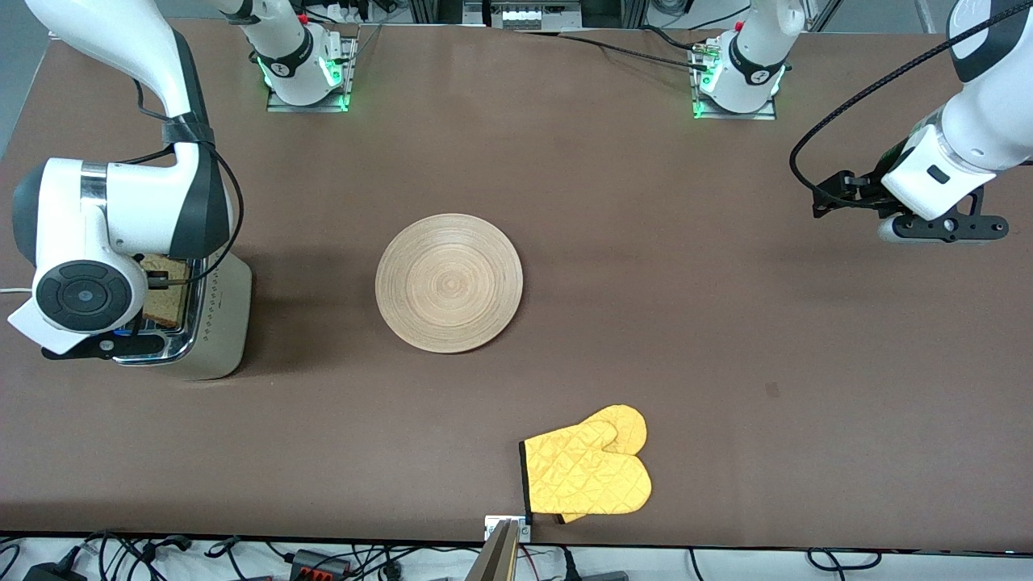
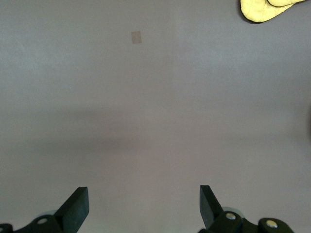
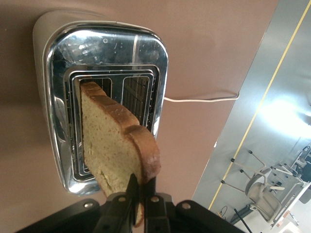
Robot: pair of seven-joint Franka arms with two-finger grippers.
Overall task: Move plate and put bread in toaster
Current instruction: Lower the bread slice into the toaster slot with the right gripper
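Observation:
The silver toaster (image 1: 222, 323) stands at the right arm's end of the table. My right gripper (image 1: 159, 282) hangs over it, shut on the bread (image 1: 165, 294). In the right wrist view the gripper (image 3: 143, 182) pinches the slice (image 3: 112, 145) by one crust corner. The slice hangs tilted, its lower edge at the mouth of one slot of the toaster (image 3: 58, 97). The round wooden plate (image 1: 449, 282) lies bare mid-table. My left gripper (image 1: 948, 227) waits open over bare table at the left arm's end, nothing between its fingers (image 2: 77, 206).
A yellow oven mitt (image 1: 587, 472) lies near the table's front edge, nearer the camera than the plate; its tip shows in the left wrist view (image 2: 272, 9). The toaster's white cord (image 3: 199, 99) runs off toward the table's end edge.

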